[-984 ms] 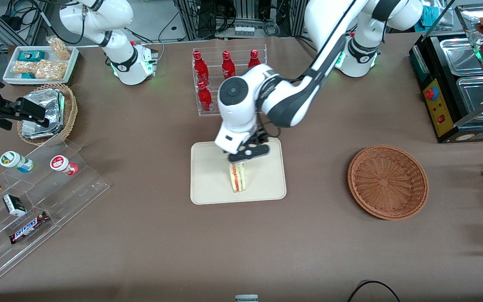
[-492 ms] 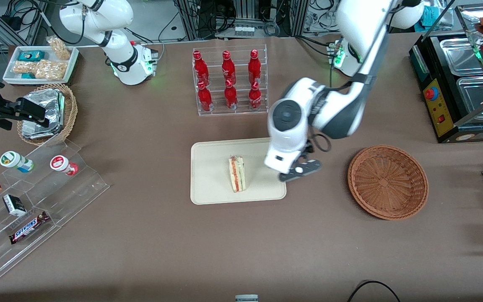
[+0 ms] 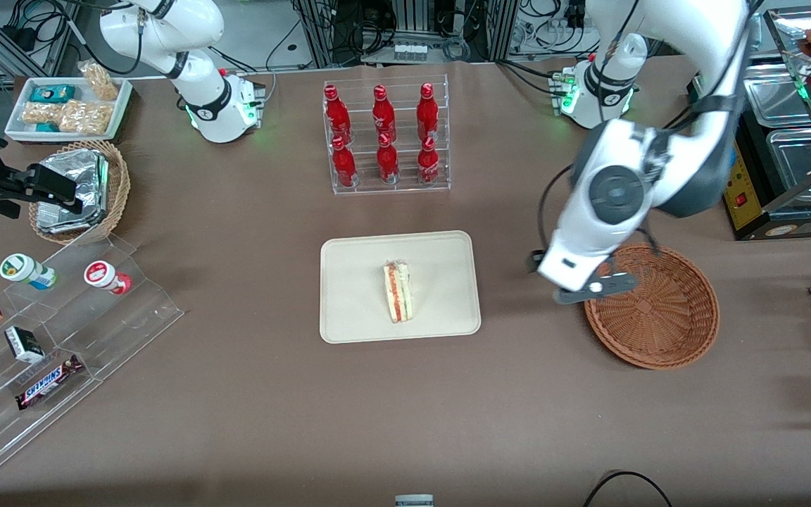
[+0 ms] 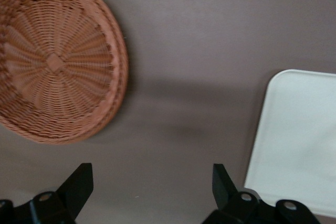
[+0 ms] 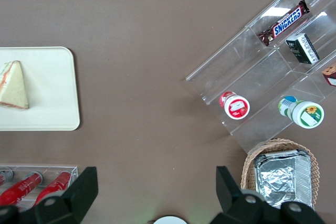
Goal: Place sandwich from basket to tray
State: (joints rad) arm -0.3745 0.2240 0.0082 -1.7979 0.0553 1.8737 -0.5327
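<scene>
Sandwich, a small triangular wedge of pale bread (image 3: 398, 293) with red and green filling layers along its upturned edge, stands on the flat cream-beige rectangular tray (image 3: 356, 313) with rounded corners and a low rim, roughly at the tray's middle; the tray's smooth plain surface carries nothing else. In the right wrist view the same wedge (image 5: 13, 85) shows its broad pale bread face. A clear acrylic rack of red bottles (image 3: 384, 134) stands farther from the front camera than the tray. Toward the working arm's end of the table, the white and dark grey left arm (image 3: 666, 162) bends downward at its wrist, and its black two-finger gripper (image 3: 592, 289) hangs between tray and basket, high beside the wide shallow round reddish-brown woven wicker basket (image 3: 666, 331). In the left wrist view the black fingers (image 4: 79, 184) stand spread wide apart, released, with only brown tablecloth (image 4: 199, 51) between them. The basket (image 4: 52, 61) shows radial ribs around a small central knot, encircled by tight concentric weave.
</scene>
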